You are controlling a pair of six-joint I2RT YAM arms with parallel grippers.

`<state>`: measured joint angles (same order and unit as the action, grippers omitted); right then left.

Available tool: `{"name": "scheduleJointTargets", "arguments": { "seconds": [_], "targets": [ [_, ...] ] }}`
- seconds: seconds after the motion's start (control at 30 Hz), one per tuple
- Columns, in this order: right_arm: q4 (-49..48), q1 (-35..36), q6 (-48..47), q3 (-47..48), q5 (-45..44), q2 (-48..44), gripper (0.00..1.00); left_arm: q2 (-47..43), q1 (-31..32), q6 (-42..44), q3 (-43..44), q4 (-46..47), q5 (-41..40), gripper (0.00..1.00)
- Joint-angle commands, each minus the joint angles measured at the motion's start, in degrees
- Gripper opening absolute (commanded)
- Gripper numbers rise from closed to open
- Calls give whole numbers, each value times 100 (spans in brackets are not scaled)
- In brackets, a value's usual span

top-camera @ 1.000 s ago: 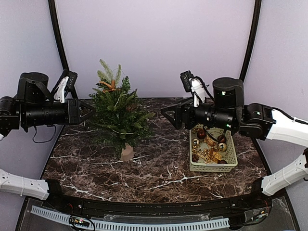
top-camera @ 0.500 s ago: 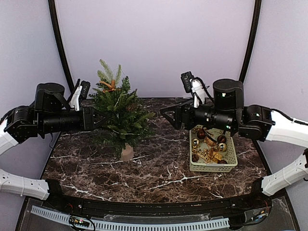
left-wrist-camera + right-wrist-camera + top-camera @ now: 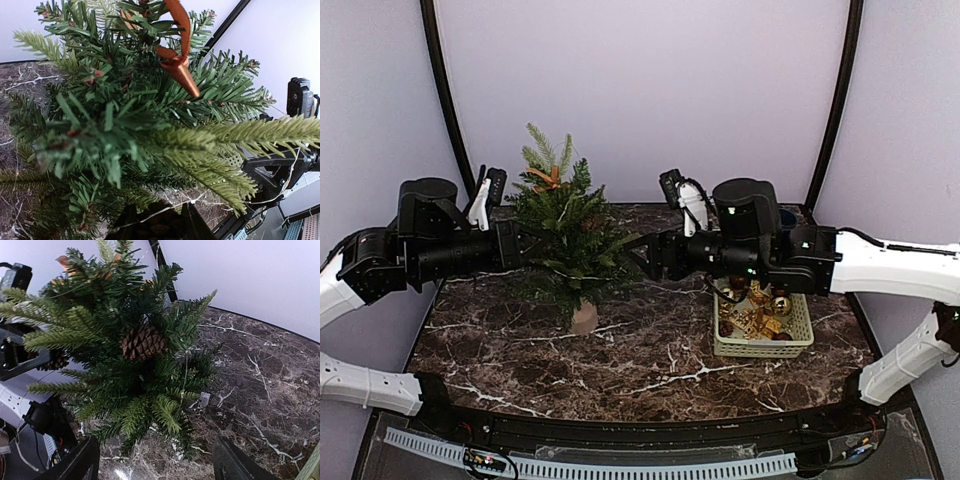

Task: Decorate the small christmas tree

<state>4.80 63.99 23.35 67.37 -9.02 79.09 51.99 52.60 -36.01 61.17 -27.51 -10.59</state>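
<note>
The small christmas tree [image 3: 567, 232] stands in its beige pot [image 3: 584, 318] left of the table's middle. Near its top sits an orange ribbon bow [image 3: 177, 60]. A pine cone [image 3: 144, 341] is lodged in the branches on the right side, and a thin light wire [image 3: 185, 375] hangs there. My left gripper [image 3: 533, 243] is pushed into the tree's left side. It is shut on a brown pine cone [image 3: 160, 226], which sits between its dark fingers [image 3: 197, 222]. My right gripper [image 3: 634, 255] is open just right of the tree, with only branch tips in front of it [image 3: 157, 465].
A pale green basket [image 3: 761, 350] with gold and red baubles [image 3: 756, 306] stands at the right, partly under my right arm. A small white tag [image 3: 204, 399] hangs on the wire near the marble tabletop [image 3: 650, 350]. A purple wall lies behind.
The left arm moved right and pushed its gripper into the tree. The right arm then swung left, away from the basket, up to the tree's right side.
</note>
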Motion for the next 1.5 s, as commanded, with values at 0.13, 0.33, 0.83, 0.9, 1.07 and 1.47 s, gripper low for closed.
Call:
{"name": "scheduleJointTargets", "arguments": {
  "seconds": [0.13, 0.33, 0.83, 0.9, 1.07, 1.47],
  "targets": [
    [-146, -35, 317, 610, -319, 497, 70, -136, -43, 101, -111, 298, -185, 26],
    [-25, -37, 300, 837, -245, 774, 52, -76, -58, 164, -129, 324, -207, 26],
    [159, -35, 279, 978, -94, 924, 0, 68, -78, 218, -447, 616, -446, 26],
    [164, -36, 275, 979, -82, 936, 0, 48, -75, 217, -545, 742, -440, 26],
    [158, -31, 280, 986, -24, 967, 0, 69, -80, 209, -776, 838, -478, 28],
    [100, -35, 284, 1036, 115, 1050, 0, 265, -89, 280, -944, 1109, -484, 36]
  ]
}}
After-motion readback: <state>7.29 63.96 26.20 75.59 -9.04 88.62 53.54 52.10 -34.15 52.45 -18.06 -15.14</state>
